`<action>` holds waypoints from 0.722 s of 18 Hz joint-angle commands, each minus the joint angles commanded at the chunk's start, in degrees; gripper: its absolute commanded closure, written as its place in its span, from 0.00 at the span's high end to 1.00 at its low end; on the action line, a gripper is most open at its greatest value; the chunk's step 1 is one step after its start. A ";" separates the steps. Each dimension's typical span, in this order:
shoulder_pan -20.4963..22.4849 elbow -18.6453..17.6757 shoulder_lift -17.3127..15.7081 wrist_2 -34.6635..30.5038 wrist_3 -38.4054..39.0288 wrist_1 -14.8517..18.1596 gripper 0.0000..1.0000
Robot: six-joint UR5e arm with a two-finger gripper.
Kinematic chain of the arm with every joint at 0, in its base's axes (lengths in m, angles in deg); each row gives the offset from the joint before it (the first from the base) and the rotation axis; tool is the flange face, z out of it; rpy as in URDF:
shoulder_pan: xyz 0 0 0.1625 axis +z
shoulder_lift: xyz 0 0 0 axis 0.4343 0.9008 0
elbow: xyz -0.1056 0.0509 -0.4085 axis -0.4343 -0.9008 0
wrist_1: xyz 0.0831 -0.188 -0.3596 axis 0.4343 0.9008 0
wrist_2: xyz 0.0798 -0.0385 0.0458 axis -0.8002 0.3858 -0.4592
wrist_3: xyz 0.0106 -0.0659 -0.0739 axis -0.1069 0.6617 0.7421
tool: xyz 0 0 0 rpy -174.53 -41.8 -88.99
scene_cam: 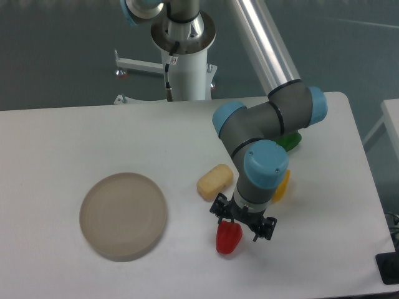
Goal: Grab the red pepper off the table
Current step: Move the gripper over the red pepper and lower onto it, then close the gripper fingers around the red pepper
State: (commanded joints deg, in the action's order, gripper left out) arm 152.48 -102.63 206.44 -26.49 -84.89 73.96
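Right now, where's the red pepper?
The red pepper sits front-centre on the table, directly under the gripper, below the beige bread lump and right of the round plate.

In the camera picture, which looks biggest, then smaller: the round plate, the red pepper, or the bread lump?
1. The round beige plate, by far the biggest.
2. and 3. The bread-like lump and the red pepper look about the same size, and the gripper hides the pepper's top, so no ranking.

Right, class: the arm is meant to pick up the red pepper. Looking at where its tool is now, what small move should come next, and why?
Probably a sizeable drop and then closing. The tool sits well above the red pepper, which seems to lie on the table with its top well below the fingers. The fingers are open and do not grip it yet, so lowering to it before closing seems safest.
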 joint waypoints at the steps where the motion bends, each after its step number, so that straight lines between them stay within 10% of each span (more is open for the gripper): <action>1: -0.35 0.09 0.35 -0.26 -0.09 0.00 1.00; 7: -2.55 -0.52 2.64 -6.58 -0.79 -3.16 0.94; 9: -2.64 -0.44 2.20 -6.42 -0.79 -2.90 0.25; 13: -2.55 -0.53 1.41 -6.15 -0.09 -2.81 0.21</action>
State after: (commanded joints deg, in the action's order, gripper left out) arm 149.93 -103.16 207.85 -32.64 -84.98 71.15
